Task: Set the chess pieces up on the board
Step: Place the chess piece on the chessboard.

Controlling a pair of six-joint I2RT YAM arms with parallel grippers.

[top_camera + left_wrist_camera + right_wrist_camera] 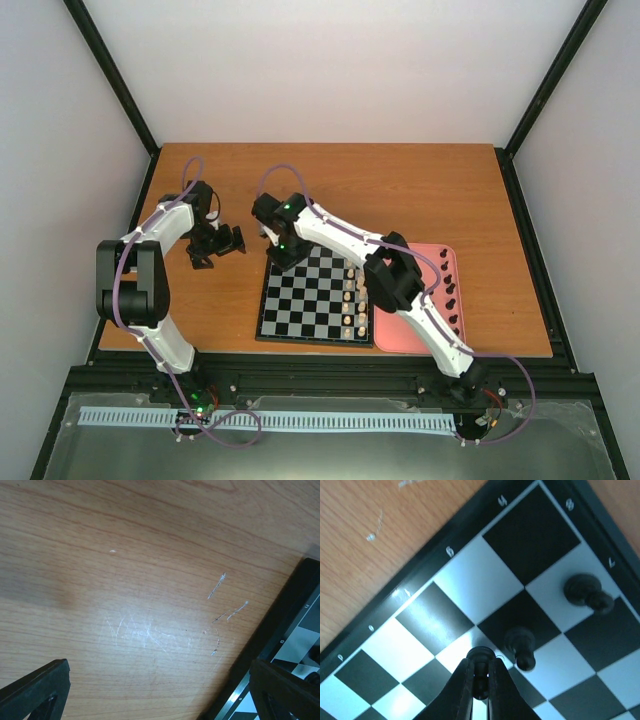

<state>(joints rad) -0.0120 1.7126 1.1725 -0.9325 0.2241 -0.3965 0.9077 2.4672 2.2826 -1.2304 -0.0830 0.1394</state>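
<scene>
The board lies in the middle of the table. My right gripper hangs over its far left corner. In the right wrist view that gripper is shut on a tiny black chess piece, held just above or on a pale square. Two more black pieces stand on nearby squares of the board. Several black pieces wait in the tray. My left gripper is open over bare wood left of the board, nothing between its fingers.
A pink tray sits against the board's right side. A column of cream-white pieces stands along the board's right squares. The board's black rim shows at the right of the left wrist view. Black frame posts border the table.
</scene>
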